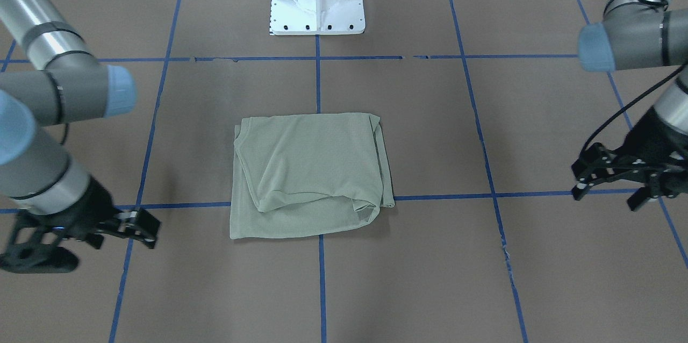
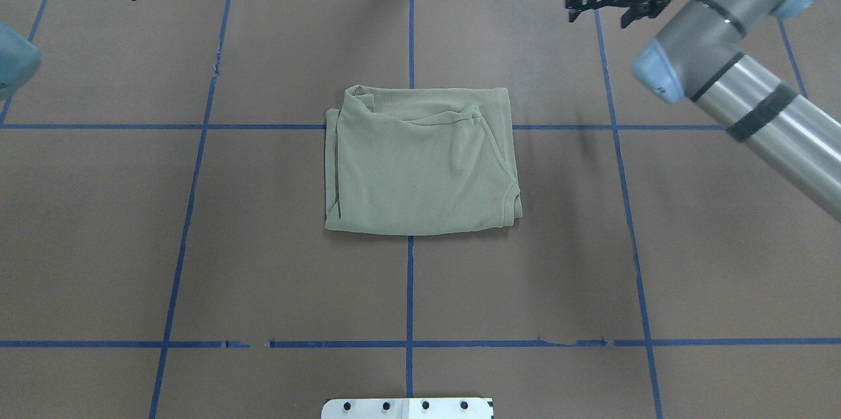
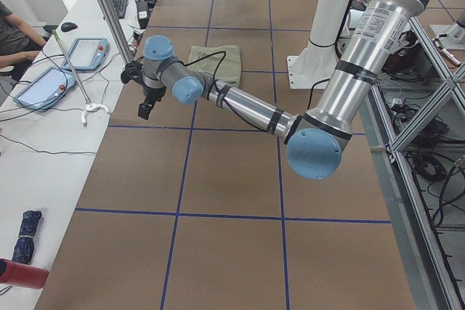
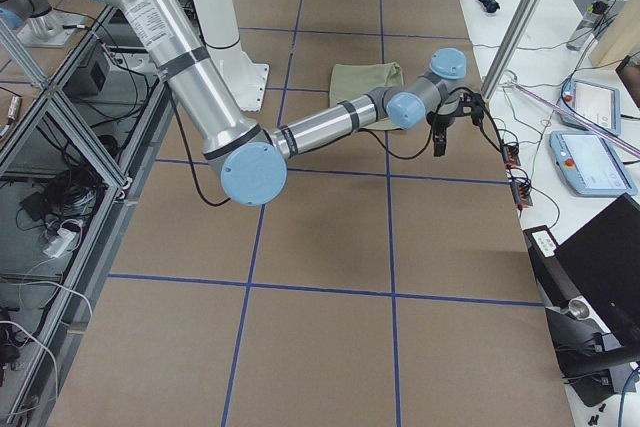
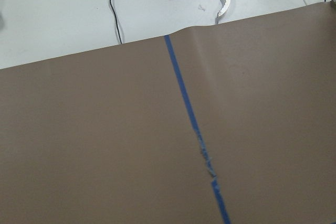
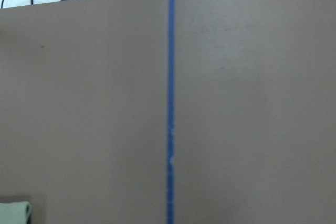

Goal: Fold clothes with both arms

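The shirt (image 2: 420, 163) is lying folded square in the middle of the table (image 2: 98, 242), soft and light, likely slumping unless pinched through all layers at its corners. The left gripper (image 1: 604, 198) and right gripper (image 2: 598, 18) are hovering well apart from it, fingers apparently spread and empty.

Found an evenly lit brown surface (image 2: 98, 242) gridded with blue tape (image 2: 409, 287). Along its far edge, saw a white side surface (image 3: 43, 179) carrying two tablets (image 3: 43, 86) and a keyboard (image 3: 118, 1), beside an aluminium post (image 3: 109, 11).
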Tool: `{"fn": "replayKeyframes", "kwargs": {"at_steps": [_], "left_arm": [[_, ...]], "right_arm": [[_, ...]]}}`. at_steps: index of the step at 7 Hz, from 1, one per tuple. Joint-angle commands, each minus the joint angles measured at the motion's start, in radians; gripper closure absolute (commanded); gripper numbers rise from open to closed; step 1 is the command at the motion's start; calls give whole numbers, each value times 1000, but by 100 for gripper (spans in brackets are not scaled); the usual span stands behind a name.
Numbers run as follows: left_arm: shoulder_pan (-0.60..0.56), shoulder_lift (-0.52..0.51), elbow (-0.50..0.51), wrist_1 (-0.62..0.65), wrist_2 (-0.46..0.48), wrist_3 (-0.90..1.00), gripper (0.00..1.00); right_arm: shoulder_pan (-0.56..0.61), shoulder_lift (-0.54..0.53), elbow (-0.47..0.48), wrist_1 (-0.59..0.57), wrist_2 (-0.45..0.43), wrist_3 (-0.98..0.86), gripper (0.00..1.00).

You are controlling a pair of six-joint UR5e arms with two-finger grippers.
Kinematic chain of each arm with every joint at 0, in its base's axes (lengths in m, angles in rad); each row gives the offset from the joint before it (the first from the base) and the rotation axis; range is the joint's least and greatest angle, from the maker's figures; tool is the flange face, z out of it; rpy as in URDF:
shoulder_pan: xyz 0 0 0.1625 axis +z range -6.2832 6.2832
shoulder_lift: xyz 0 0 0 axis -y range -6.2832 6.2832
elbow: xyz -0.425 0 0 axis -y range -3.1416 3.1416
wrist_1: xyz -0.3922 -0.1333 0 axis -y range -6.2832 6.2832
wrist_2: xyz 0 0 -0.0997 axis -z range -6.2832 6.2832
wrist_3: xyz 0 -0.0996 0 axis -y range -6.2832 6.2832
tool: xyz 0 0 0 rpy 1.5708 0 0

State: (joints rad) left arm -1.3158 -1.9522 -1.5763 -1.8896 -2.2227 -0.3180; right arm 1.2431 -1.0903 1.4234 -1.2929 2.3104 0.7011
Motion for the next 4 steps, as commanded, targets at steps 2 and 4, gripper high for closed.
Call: {"fn": "replayKeyframes", "kwargs": {"at_steps": [2,4], "left_arm": [[-146,125,-14,24,-21,273,0],[-142,131,-2,-15,24,269,0]], "right_arm": [[261,-260,14,0,98,-399,0],[285,-344,9,15,75,-387,0]]}}
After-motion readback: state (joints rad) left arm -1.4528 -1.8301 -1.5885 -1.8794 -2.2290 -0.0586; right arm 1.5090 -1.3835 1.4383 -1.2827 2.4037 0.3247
